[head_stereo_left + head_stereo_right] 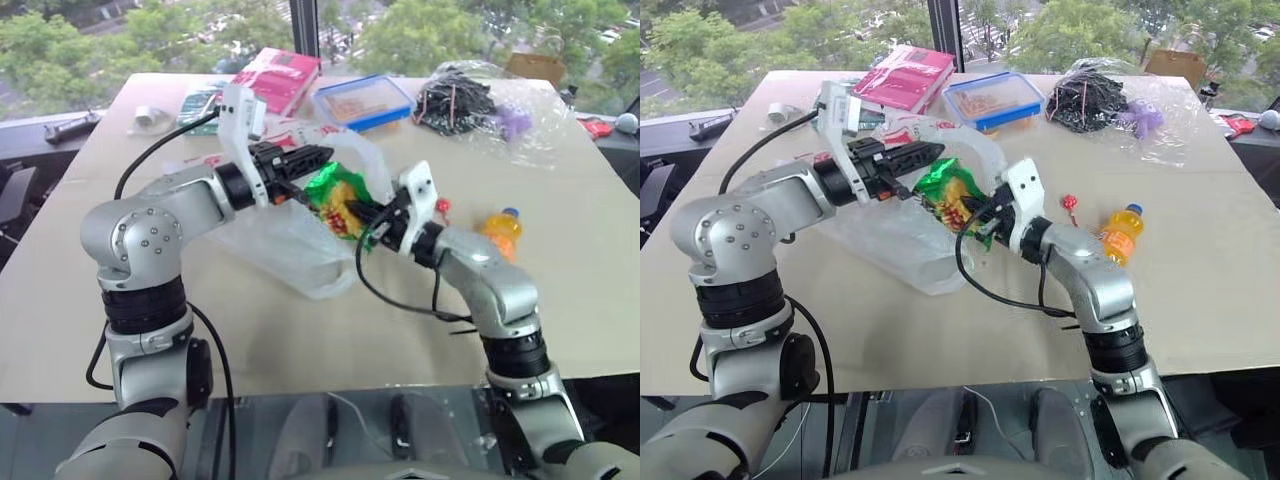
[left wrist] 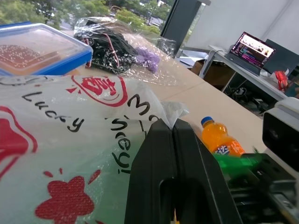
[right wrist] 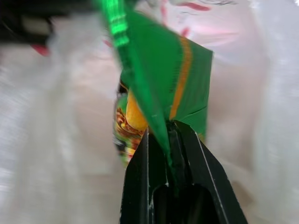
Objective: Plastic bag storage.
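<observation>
Head view: left pincer pinches the plastic bag up off the bench. Right pincer clamps a green snack packet at its mouth. Left wrist: orange soda bottle, cable bag nearby.

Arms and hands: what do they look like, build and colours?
Both arms are silver-grey metal with black joint bands and loose black cables. The left hand and right hand each have two black fingers behind a white camera bracket; the left elbow housing bears a ring of small screws.
</observation>
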`<move>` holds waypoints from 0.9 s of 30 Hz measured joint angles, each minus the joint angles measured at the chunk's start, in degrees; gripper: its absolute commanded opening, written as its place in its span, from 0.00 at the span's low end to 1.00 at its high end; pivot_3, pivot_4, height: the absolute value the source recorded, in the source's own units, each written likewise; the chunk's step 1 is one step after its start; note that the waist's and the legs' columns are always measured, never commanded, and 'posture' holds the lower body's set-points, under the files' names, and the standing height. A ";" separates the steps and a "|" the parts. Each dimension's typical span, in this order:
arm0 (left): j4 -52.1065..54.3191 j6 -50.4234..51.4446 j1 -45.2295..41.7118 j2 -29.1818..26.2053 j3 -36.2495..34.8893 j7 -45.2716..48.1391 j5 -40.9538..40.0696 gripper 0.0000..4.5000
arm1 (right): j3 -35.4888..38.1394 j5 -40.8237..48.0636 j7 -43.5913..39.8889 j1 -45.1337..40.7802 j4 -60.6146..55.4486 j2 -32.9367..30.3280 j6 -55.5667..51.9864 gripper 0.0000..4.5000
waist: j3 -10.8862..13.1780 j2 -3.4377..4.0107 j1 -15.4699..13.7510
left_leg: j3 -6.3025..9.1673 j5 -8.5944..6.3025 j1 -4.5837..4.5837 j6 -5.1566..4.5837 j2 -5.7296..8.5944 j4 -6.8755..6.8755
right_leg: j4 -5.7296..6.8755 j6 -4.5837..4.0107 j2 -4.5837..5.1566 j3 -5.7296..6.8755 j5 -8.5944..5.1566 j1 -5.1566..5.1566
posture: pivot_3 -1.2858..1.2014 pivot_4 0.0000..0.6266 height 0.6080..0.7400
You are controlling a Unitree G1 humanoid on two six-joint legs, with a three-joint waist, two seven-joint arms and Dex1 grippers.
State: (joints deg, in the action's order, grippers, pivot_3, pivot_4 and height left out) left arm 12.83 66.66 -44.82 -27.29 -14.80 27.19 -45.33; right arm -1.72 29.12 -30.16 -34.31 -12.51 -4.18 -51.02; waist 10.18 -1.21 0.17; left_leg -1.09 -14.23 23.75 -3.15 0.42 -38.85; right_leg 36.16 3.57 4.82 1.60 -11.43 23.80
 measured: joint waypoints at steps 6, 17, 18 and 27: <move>0.02 -1.32 -0.18 -0.35 -0.45 0.17 -0.38 0.00 | 16.63 16.22 11.43 -10.53 7.78 8.71 -16.68 0.01 | 0.00 0.02 0.56 | -0.04 0.00 -0.01 0.00 0.04 0.01 | 0.20 -0.02 0.03 -0.05 0.00 0.11 | 0.52 0.24 1.00; 0.20 -1.82 0.11 -0.73 -0.44 -0.73 -2.00 0.00 | 24.15 23.65 27.94 -14.81 18.24 11.59 -28.42 0.01 | 0.01 0.03 0.85 | -0.25 0.00 0.07 -0.01 0.11 0.19 | 0.34 -0.02 0.05 -0.28 -0.01 0.42 | 0.52 0.24 1.00; 0.28 -2.13 0.39 -0.74 -0.29 -1.04 -1.81 0.00 | 24.08 23.80 28.91 -14.77 18.67 11.63 -28.79 0.01 | 0.01 0.03 0.86 | -0.26 0.00 0.07 -0.01 0.11 0.19 | 0.34 -0.02 0.05 -0.29 -0.01 0.42 | 0.52 0.24 1.00; 4.64 -3.17 5.27 -0.86 1.85 -2.47 -0.95 0.00 | 25.16 24.90 33.34 -14.94 31.38 11.75 -20.21 0.01 | 0.01 0.03 1.00 | -0.31 0.00 0.06 -0.02 0.10 0.21 | 0.33 -0.01 0.05 -0.36 -0.01 0.44 | 0.52 0.24 1.00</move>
State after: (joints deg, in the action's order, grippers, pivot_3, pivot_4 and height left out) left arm 17.47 63.49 -39.55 -28.16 -12.96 24.73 -46.28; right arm 23.45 54.02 3.18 -49.25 18.87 7.57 -71.23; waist 10.19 -1.18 1.17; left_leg -1.41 -14.24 23.81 -3.17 0.52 -38.63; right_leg 36.49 3.56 4.87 1.25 -11.44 24.23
